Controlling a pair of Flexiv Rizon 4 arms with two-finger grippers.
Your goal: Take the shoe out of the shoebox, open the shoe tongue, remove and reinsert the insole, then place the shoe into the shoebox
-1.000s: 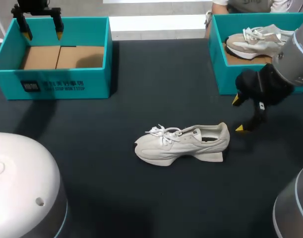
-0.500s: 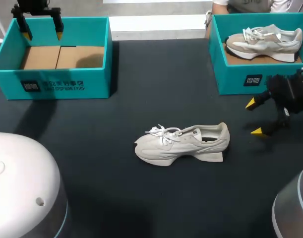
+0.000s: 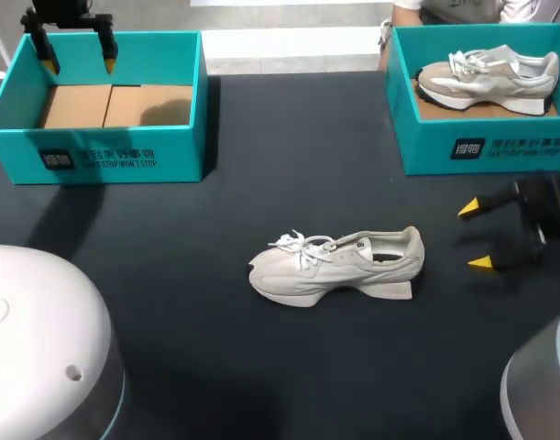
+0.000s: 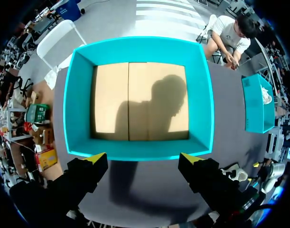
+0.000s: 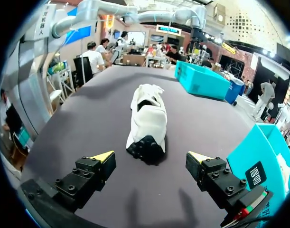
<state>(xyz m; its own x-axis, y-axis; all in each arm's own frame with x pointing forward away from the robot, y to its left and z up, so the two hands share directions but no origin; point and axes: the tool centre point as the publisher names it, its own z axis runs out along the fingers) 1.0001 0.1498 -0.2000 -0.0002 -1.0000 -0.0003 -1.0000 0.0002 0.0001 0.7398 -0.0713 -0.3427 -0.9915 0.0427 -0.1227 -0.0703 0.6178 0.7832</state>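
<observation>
Dark desk (image 3: 261,137) is seen from the head view, with a white shoe (image 3: 339,264) laid on its sole near the middle, toe to the left; the right hand (image 3: 475,236) is placed near the heel, apart from it, fingers spread and grasping nothing; the left hand (image 3: 80,64) is poised over the far side of the left shoebox (image 3: 105,156), released; a second shoe (image 3: 486,78) is kept in the right shoebox (image 3: 481,151). From the left wrist, only bare cardboard is shown inside the left shoebox ahead of the spread fingers. From the right wrist, the shoe is seen ahead of the parted fingers, heel nearest, untouched.
</observation>
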